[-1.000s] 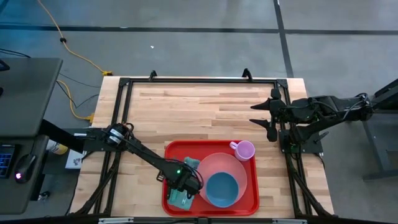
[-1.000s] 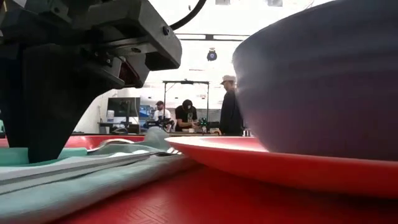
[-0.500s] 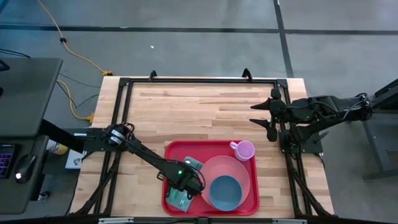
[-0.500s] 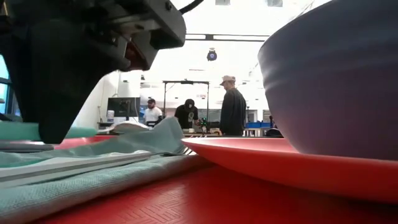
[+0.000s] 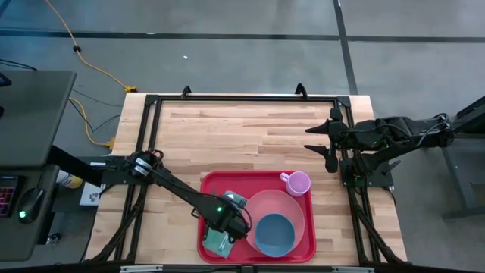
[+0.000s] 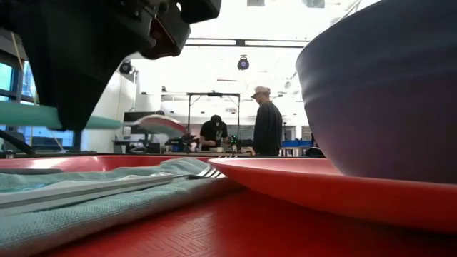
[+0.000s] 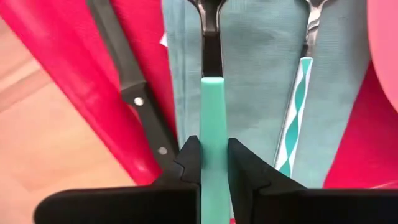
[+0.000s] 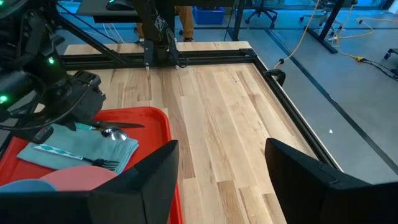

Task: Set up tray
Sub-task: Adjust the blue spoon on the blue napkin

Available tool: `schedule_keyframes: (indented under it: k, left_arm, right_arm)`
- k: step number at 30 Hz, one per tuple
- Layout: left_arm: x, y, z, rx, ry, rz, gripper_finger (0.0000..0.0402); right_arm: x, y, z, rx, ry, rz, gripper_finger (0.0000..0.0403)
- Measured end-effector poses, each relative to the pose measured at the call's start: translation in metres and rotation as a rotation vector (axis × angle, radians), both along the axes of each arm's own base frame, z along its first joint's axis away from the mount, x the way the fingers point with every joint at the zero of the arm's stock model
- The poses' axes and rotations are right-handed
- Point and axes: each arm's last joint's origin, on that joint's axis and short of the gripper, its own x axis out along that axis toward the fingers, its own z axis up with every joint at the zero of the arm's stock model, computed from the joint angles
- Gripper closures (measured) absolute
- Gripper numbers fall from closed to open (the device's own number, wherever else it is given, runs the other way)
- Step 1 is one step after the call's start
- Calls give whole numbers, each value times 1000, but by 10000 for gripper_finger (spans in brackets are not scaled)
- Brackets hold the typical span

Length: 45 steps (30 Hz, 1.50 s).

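Teal spoon (image 7: 209, 124) handle is pinched by left fingers (image 7: 211, 163) over napkin (image 7: 261, 74); should be lowered flat beside fork (image 7: 298, 93). Right fingers (image 8: 217, 180) spread, idle.

Your desk (image 5: 250, 129) is light wood in a black frame (image 5: 151, 101), on grey floor (image 5: 227, 45) crossed by a yellow cable (image 5: 83, 57). Behind it, you see a bright room with people (image 6: 268, 128) at monitors (image 6: 141, 123).

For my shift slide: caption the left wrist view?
Left pincer shut on teal-handled spoon above teal napkin, striped-handled fork alongside, black knife on red tray.
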Motion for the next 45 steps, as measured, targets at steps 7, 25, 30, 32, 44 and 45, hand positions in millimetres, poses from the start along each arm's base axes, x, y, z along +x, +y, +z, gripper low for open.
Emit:
schedule_keyframes:
  k: [7, 25, 30, 32, 44, 45]
  left_arm:
    - [3, 0, 20, 36, -43, -57, 343]
    - [35, 15, 46, 180, -408, -263, 343]
    - [26, 20, 52, 179, -347, -272, 343]
    - [20, 22, 55, 185, -311, -271, 343]
    - [8, 8, 61, -14, -241, -247, 343]
    - [5, 7, 58, -6, -204, -226, 343]
  right_arm:
    - [0, 0, 0, 0, 0, 0, 185]
    - [22, 12, -12, 84, 105, 195, 185]
    - [25, 13, -14, 103, 121, 212, 185]
    - [26, 14, -15, 124, 127, 225, 185]
    - [28, 15, -16, 129, 126, 219, 185]
    - [28, 15, -16, 129, 126, 219, 185]
